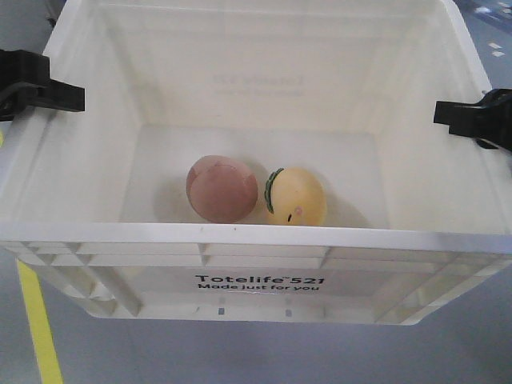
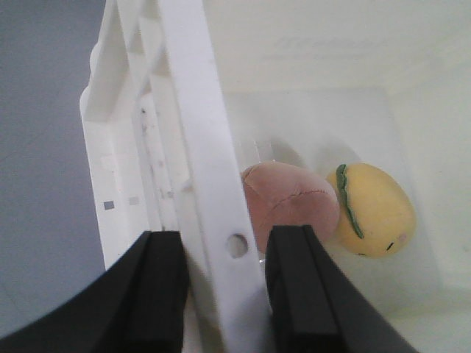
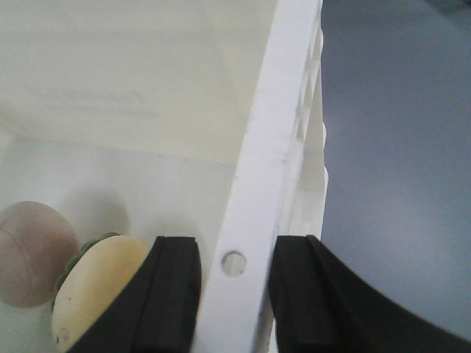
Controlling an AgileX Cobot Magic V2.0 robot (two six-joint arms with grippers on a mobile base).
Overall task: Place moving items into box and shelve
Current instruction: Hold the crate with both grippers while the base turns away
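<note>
Clamping the Totelife crate (image 1: 256,237) across its long axis, I am gripping the nine-o'clock rim with the left claw (image 2: 224,294) and the three-o'clock rim with the right claw (image 3: 235,294); the pink-brown ball (image 1: 222,189) and yellow egg toy (image 1: 296,196) are lying inside, toward six.

The white crate (image 1: 264,238) — printed "Totelife 521 Made just for you" — carried both toys on its pale bottom. The pink-brown ball (image 1: 222,189) lay close to the front wall, around 6 o'clock, touching the yellow egg-shaped toy (image 1: 296,196) at its 3 o'clock. Beneath the crate, the grey floor (image 1: 240,352) bore a yellow line (image 1: 38,328) — at 7 o'clock.
</note>
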